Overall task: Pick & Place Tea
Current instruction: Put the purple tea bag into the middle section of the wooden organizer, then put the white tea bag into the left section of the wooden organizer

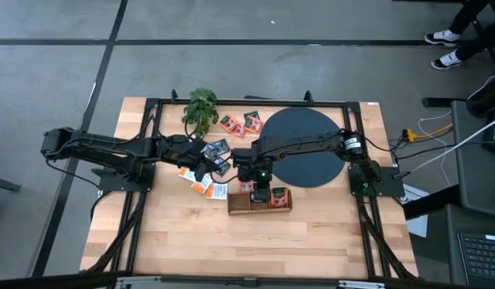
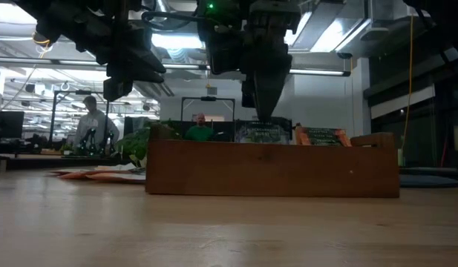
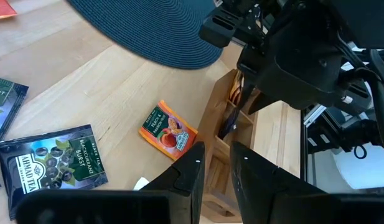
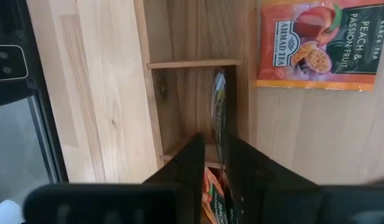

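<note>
A small wooden box [image 1: 239, 207] with compartments stands near the table's middle. My right gripper [image 4: 215, 155] points steeply down into its middle compartment, fingers a little apart. A dark tea packet [image 4: 220, 109] stands on edge there, its upper edge between the fingertips. More packets [image 2: 321, 136] stand in the neighbouring compartment. To the box's left my left gripper [image 3: 218, 163] hangs above the table, open by a narrow gap, holding nothing. Loose tea packets lie flat beneath and around it: several dark ones [image 3: 55, 158] and several orange ones [image 3: 168, 130]. My right gripper has its fingers [image 4: 193, 155] on either side of the dark packet's upper edge [image 4: 220, 134], coming from above. Whether they touch it I cannot tell. The packet stands upright on its lower edge in the box [image 4: 192, 63].
A black round mat [image 1: 307, 144] lies at the back right, under the right arm. A small green plant [image 1: 200, 108] stands at the back, with orange packets [image 1: 241, 124] beside it. One orange packet [image 4: 316, 43] lies flat beside the box. People show in the room beyond the table.
</note>
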Robot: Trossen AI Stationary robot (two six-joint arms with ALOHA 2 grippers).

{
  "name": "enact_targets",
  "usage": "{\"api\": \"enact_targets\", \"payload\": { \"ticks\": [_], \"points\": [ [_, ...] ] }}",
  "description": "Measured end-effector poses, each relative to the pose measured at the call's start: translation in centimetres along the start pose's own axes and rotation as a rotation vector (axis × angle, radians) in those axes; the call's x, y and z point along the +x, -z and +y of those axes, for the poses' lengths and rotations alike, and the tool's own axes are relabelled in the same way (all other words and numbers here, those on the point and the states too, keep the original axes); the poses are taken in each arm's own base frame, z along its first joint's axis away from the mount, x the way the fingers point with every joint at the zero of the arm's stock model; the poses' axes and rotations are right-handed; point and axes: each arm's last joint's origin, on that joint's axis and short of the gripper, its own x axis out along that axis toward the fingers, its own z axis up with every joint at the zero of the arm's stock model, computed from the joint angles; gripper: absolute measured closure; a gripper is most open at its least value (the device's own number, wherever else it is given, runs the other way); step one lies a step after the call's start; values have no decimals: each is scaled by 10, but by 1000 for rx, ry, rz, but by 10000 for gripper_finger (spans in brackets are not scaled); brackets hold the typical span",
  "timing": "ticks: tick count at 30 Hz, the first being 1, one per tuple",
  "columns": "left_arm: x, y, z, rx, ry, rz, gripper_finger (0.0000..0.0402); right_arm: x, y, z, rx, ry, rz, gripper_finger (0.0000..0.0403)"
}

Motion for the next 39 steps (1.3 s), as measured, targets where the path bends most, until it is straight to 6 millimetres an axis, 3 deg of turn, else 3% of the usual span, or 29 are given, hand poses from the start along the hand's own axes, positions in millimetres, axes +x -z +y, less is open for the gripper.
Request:
{"api": "enact_targets", "payload": {
  "ticks": [10,16,21,25,33,39],
  "points": [
    [0,0,0,0,0,1,329,-10,2,-1,49,3,-19,325],
    [0,6,-2,10,-5,40,329,-39,6,17,-30,45,-139,325],
    [0,19,-3,34,-64,106,329,-70,12,34,-93,111,-271,325],
    [-2,33,-2,45,-129,186,329,-84,15,40,-129,111,-356,325],
    [-14,64,6,116,-305,427,329,-68,15,30,-100,98,-445,325],
    [-16,71,3,173,-347,405,329,-52,4,13,4,49,-610,325]
  ]
}}
